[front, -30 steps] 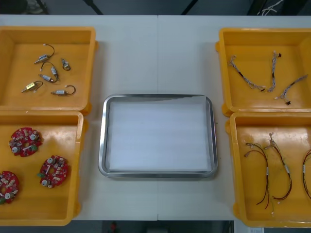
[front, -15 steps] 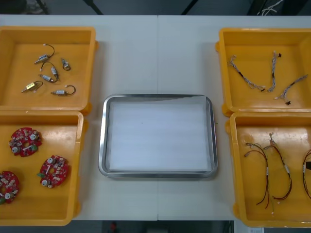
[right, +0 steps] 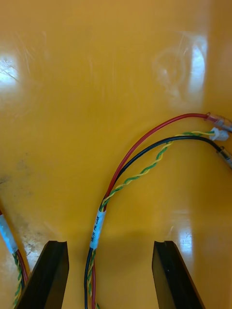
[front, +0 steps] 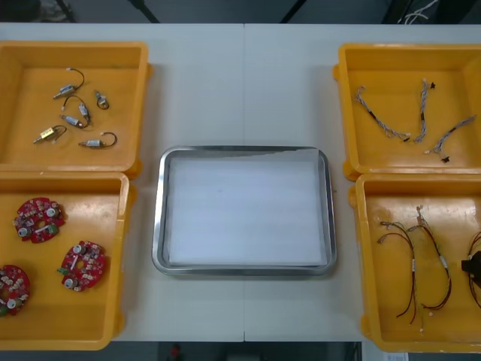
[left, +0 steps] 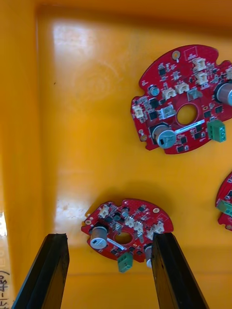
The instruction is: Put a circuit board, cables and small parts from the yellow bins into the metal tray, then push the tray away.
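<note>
The tray (front: 159, 214), white inside, sits mid-frame on the bench (front: 244, 90), flanked by four bins. The lower left bin (front: 113, 308) holds three boards (front: 83, 265). The upper left bin (front: 22, 147) holds small metal parts (front: 75, 116). Twisted cables (front: 417, 113) lie in the upper right bin (front: 391, 71), and red and yellow cables (front: 412, 263) in the lower right bin (front: 383, 316).

The right hand (right: 110, 248) is seen from above as a dark shape at the frame's right edge, inside the lower right bin. Its wrist camera shows the fingers (right: 48, 275) wide apart over the bin floor, gripping nothing. A cable (right: 140, 161) of red, black and twisted yellow-green strands runs out between them, closer to one finger than the other. Its white label (right: 98, 231) lies just past the fingertips. A second cable (right: 8, 239) lies just outside that nearer finger.

The left hand (left: 110, 244) is also wide open and holds nothing, poised over the board bin close to a wall (left: 19, 120). One board (left: 128, 224) lies just beyond the fingertips and spans most of the gap between them, with its green connector (left: 124, 262) nearest the hand. A second board (left: 181, 101) lies farther out, apart from the first. The edge of a third board (left: 226, 198) shows off to one side.
</note>
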Controlling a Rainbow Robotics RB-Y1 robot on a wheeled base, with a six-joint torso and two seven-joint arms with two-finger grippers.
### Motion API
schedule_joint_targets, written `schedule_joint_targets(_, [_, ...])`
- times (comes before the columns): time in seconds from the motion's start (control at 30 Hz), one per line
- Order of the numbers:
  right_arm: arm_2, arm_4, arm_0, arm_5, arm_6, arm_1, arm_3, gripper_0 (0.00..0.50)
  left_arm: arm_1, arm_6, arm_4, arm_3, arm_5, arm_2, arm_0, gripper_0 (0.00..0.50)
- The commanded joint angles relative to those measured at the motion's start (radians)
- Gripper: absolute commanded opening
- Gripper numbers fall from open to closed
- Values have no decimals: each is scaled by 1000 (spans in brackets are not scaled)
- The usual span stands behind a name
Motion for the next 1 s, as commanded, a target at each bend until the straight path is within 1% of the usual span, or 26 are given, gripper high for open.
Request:
schedule_joint_targets(0.03, [22, 35, 21, -13, 28, 28, 5, 500, 61, -124, 19, 1, -58, -18, 82, 500])
schedule_joint_targets(0.23, [35, 56, 21, -30, 28, 58, 28, 500, 99, -132, 33, 16, -159, -64, 127, 500])
schedule_joint_targets(0.53, [42, 61, 21, -30, 29, 61, 29, 500, 107, -139, 42, 39, -202, -119, 125, 500])
schedule_joint_targets(0.57, [42, 61, 21, -28, 29, 61, 29, 460, 107, -141, 43, 42, -210, -129, 125, 500])
schedule_joint_targets(0.6, [45, 58, 21, -28, 29, 61, 33, 315, 111, -141, 43, 46, -220, -136, 125, 500])
schedule_joint_targets(0.67, [47, 55, 21, -28, 29, 61, 37, 131, 114, -141, 43, 47, -233, -150, 127, 500])
schedule_joint_targets(0.7, [45, 52, 21, -30, 29, 62, 40, 78, 116, -141, 43, 49, -236, -158, 125, 500])
schedule_joint_targets(0.73, [45, 52, 22, -30, 31, 62, 40, 57, 116, -142, 43, 50, -237, -161, 127, 500])
schedule_joint_targets(0.77, [45, 50, 24, -30, 31, 61, 39, 1, 117, -142, 43, 53, -240, -167, 125, 500])
schedule_joint_targets(1.0, [38, 49, 24, -31, 28, 61, 36, 0, 130, -147, 43, 76, -297, -215, 122, 500])
